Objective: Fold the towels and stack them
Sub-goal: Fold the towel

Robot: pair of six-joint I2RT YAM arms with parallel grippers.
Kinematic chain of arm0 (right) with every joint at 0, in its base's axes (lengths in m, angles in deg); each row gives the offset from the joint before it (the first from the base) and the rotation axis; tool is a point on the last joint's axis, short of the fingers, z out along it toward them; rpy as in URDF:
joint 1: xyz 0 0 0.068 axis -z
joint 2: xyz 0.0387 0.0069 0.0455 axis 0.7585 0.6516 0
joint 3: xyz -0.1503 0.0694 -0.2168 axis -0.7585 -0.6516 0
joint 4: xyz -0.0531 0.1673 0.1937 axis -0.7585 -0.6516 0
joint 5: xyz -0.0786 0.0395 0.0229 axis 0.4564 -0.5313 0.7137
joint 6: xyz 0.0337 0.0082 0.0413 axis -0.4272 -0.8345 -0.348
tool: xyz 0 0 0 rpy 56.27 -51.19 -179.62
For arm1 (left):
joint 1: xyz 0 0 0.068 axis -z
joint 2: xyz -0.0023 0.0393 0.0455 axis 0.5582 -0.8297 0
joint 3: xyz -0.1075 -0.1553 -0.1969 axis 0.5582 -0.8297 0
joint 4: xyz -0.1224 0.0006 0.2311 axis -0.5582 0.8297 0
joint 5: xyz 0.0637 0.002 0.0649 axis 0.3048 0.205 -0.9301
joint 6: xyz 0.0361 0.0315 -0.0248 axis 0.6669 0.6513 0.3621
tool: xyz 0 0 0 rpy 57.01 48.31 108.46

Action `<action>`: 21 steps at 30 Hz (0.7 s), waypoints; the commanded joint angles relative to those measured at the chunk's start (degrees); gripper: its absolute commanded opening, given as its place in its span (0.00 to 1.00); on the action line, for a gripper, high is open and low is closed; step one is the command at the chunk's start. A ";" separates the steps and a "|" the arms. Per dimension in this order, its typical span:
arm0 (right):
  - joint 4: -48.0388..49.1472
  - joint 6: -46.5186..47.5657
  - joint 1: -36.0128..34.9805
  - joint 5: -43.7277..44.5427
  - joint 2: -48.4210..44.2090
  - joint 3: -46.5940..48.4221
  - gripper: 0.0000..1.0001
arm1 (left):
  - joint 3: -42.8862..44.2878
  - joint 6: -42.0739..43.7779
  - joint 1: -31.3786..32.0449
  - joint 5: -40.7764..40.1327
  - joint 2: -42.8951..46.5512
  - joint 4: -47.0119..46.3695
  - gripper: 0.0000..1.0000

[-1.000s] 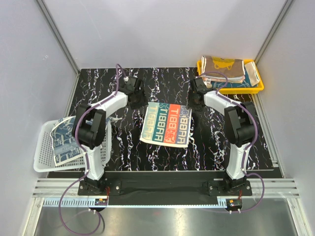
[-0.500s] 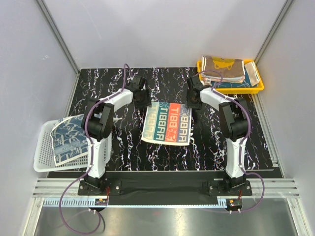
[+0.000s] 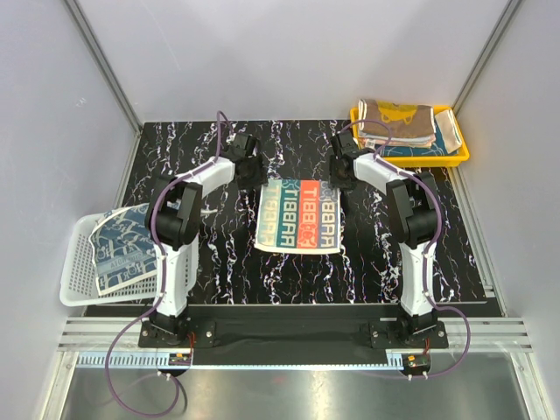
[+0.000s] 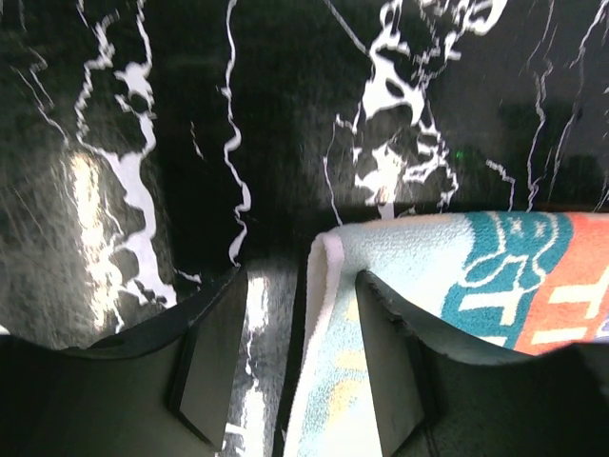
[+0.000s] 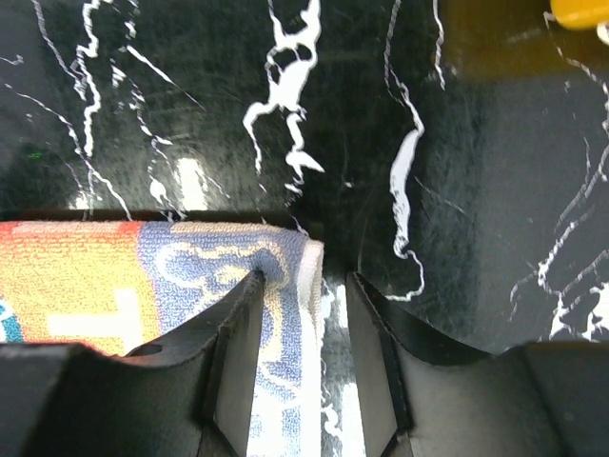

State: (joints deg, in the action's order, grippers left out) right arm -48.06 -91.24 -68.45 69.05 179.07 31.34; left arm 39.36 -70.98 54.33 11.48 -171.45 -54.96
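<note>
Where the overhead camera looks down on me, the striped towel lies flat in the middle of the black marbled table, its teal and red lettered bands running from the far edge to the near edge. My left gripper sits at its far left corner and my right gripper at its far right corner, both arms stretched well out from their bases. A pile of folded towels, a brown one with yellow print on top, fills the yellow tray at the far right of the table. A navy patterned towel lies loose in the white basket off the table's left side.

On my left wrist camera, my two fingers stand apart. The towel's pale, rolled corner edge lies in the gap between them, close against the right-hand finger, with bare table showing beside the other. I am released here, not pinching the cloth.

On my right wrist camera, my fingers are likewise parted, though the gap looks narrower. The towel's corner, with its white hem, reaches into that gap from the left. A strip of table shows between the hem and the right-hand finger, so this gripper is released too.
</note>
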 commanded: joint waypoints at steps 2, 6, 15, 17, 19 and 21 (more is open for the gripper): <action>5.55 2.27 -0.31 -1.81 -2.91 -1.47 0.47 | -0.32 -0.26 -0.63 1.18 -0.10 -7.19 0.54; 7.39 2.80 -0.31 -4.00 -3.18 -1.92 0.46 | -0.05 0.00 -0.89 2.76 -0.88 -8.52 0.55; 6.69 4.11 -0.22 -2.25 -1.42 -0.51 0.46 | 0.04 0.09 -1.33 3.30 -2.90 -7.99 0.50; 7.48 4.47 0.13 -2.69 -1.42 -1.04 0.46 | -0.32 0.18 -1.33 2.94 -3.08 -8.17 0.48; 8.18 4.64 0.31 -2.86 -1.42 -1.39 0.45 | -0.32 0.27 -1.51 2.94 -3.43 -8.00 0.45; 8.97 4.91 0.66 -3.91 -1.51 -2.00 0.43 | 0.03 0.27 -1.59 2.59 -3.69 -7.47 0.42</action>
State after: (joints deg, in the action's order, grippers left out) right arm -42.29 -87.57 -68.30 66.49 178.72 29.49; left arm 39.12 -71.04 53.20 13.80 -173.26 -62.05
